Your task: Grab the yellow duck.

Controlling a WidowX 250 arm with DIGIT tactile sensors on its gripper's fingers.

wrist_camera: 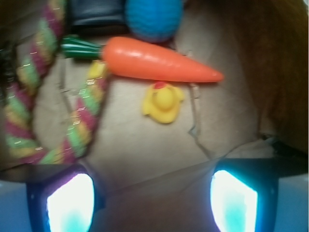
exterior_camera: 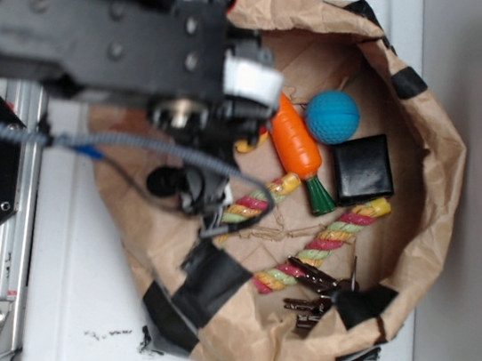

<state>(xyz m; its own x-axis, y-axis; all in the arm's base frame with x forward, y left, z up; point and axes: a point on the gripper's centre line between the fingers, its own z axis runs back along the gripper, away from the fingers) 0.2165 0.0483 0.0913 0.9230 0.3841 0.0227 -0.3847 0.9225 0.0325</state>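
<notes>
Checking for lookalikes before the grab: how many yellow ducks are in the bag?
1. The yellow duck lies on the bag floor just below the carrot, ahead of the open end effector. The arm partly hides it in the exterior view.

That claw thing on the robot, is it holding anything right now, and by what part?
Nothing. The gripper is open and empty above the bag floor; the yellow duck lies untouched beside the carrot.
</notes>
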